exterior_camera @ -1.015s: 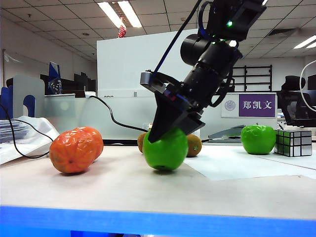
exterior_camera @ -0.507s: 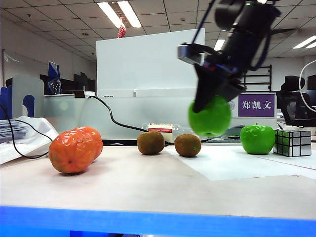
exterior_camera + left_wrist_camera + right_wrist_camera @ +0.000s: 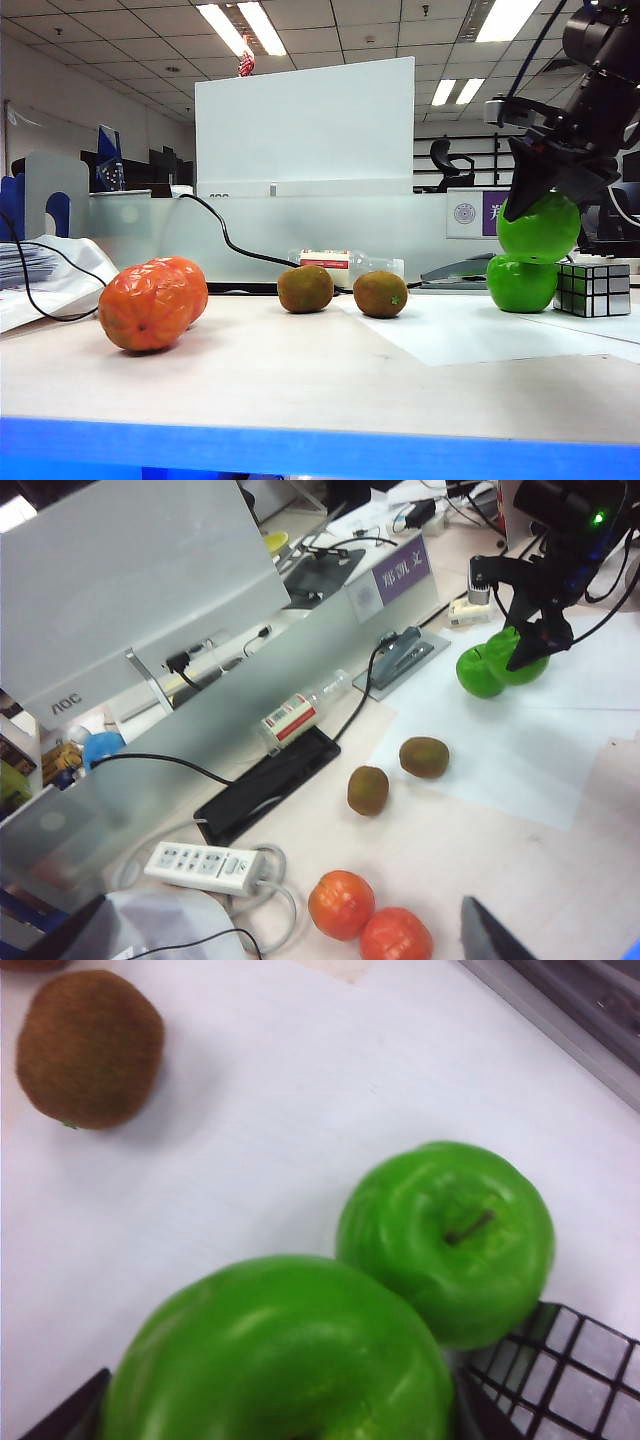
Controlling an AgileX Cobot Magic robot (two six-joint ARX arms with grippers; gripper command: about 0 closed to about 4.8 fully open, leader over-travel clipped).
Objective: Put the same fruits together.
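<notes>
Two glossy oranges (image 3: 153,303) lie side by side at the table's left, and they also show in the left wrist view (image 3: 341,904). Two brown kiwis (image 3: 305,289) (image 3: 380,294) sit near the middle. One green apple (image 3: 522,283) rests at the right. My right gripper (image 3: 535,205) is shut on the second green apple (image 3: 540,228), holding it just above and beside the resting one. In the right wrist view the held apple (image 3: 280,1360) fills the space between the fingers (image 3: 70,1415), close to the resting apple (image 3: 450,1235). My left gripper (image 3: 280,925) hangs open and empty above the oranges.
A silver mirror cube (image 3: 593,289) stands right next to the apples. White paper (image 3: 500,335) covers the table's right part. Behind the fruits are a power strip (image 3: 205,867), a bottle (image 3: 295,715), a stapler (image 3: 400,658), cables and a white panel (image 3: 305,125).
My right gripper lifted the green apple from the table's middle and carried it right, to just above the other apple. The kiwis behind it came into view.
</notes>
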